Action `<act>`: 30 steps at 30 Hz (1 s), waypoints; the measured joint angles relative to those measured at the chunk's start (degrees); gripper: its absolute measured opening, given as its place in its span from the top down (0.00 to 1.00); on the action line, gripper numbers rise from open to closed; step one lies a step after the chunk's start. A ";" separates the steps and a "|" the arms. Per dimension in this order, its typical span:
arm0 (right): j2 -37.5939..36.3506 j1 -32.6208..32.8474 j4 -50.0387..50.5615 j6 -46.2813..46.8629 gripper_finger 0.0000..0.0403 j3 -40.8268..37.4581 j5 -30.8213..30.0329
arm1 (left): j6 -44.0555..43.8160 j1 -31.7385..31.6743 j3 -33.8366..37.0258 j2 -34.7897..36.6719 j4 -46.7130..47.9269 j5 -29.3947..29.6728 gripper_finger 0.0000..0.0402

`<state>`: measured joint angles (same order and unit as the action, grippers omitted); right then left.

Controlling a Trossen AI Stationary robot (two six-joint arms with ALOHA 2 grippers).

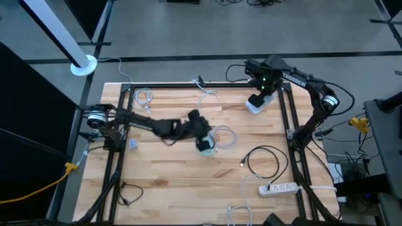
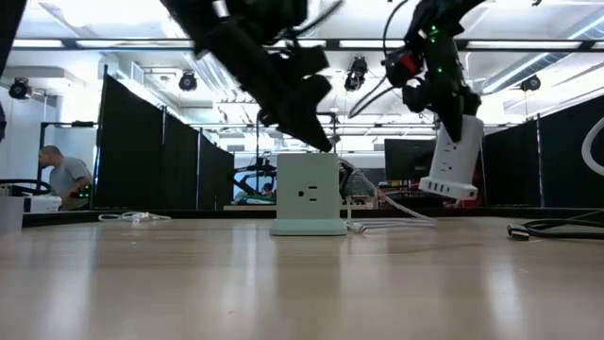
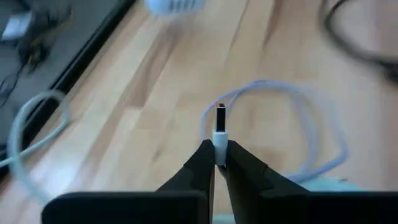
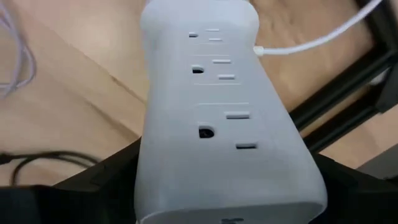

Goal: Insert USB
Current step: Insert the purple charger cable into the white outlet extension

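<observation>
A pale green cube charger (image 2: 307, 194) with an outlet face stands on the wooden table near its middle (image 1: 207, 147). My left gripper (image 1: 202, 133) hovers just above it, shut on a white USB plug (image 3: 219, 134). The plug's pale cable (image 3: 311, 124) loops over the table beyond. At the far right, my right gripper (image 1: 259, 99) is shut on a white power strip (image 4: 217, 112), which hangs above the table (image 2: 453, 156). My left gripper pinches the USB plug's white body (image 3: 219, 142) between its two fingertips. The metal tip (image 3: 221, 115) sticks out past the fingers. The fingers slant downward, and the plug is clear of the table. My right gripper clasps the power strip's two long sides, one finger (image 4: 115, 165) on each, near one end. The fingers come from above, pointing down. The strip hangs below them, tilted and nearly upright, clear of the table. Its white cord (image 4: 311, 40) leaves the other end.
A black cable coil (image 1: 264, 160) and a second white power strip (image 1: 279, 187) lie near the right front. White cables lie at the far left (image 1: 143, 97), the far middle (image 1: 204, 94) and the front edge (image 1: 239, 213). Black frame rails (image 1: 286, 119) border the table.
</observation>
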<state>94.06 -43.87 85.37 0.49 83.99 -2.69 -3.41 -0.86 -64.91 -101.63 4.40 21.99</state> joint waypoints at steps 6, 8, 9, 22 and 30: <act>0.78 2.65 -4.94 -0.81 0.27 -0.16 0.56 | 2.18 -5.98 -12.32 -5.89 8.15 -7.50 0.96; 1.10 3.26 -7.24 -1.60 0.27 -0.20 2.22 | 3.51 -7.50 -14.79 -8.75 8.35 -8.86 0.96; 1.20 3.34 -8.20 -2.11 0.27 -0.20 2.78 | 3.99 -8.16 -15.91 -10.33 8.51 -9.20 0.96; 1.27 5.75 -8.71 -3.12 0.27 -0.69 9.06 | 4.67 -9.97 -30.68 -26.40 11.04 -9.65 0.96; 2.21 6.59 -9.61 -2.87 0.27 -4.01 9.00 | 4.64 -9.80 -30.79 -26.34 11.09 -9.56 0.96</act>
<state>96.27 -37.28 75.76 -2.38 79.97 6.31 1.23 -10.66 -95.70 -127.96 15.49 12.43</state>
